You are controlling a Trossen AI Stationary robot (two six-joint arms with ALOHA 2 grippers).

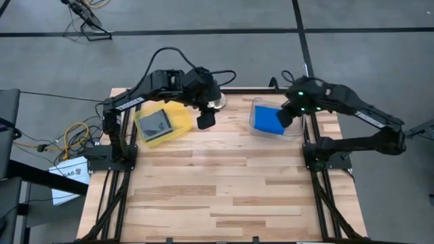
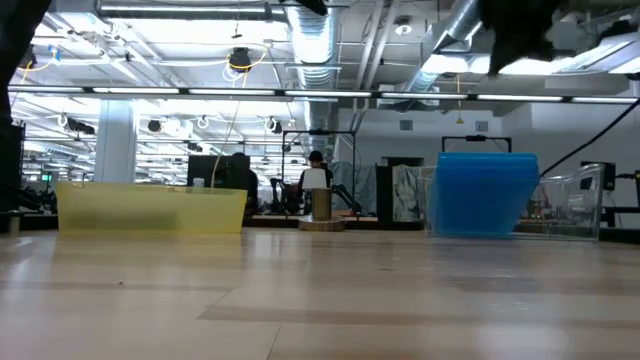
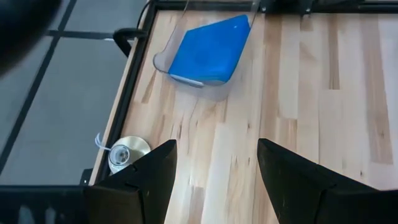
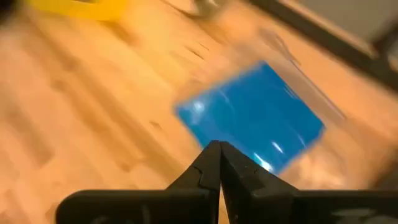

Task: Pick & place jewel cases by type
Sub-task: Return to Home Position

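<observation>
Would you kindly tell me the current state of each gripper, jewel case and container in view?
Left gripper: open, empty, above the bare table.
Right gripper: shut, empty, over the clear bin.
Blue jewel cases: inside the clear bin.
Grey jewel case: lying in the yellow tray.

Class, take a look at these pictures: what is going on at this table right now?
Two robot arms are sorting jewel cases, and neither holds one at this moment. The blue cases lie in the clear bin, and a grey case lies in the yellow tray. The left gripper hangs open above the table, between tray and bin. The right gripper is shut and empty, above the bin.
</observation>
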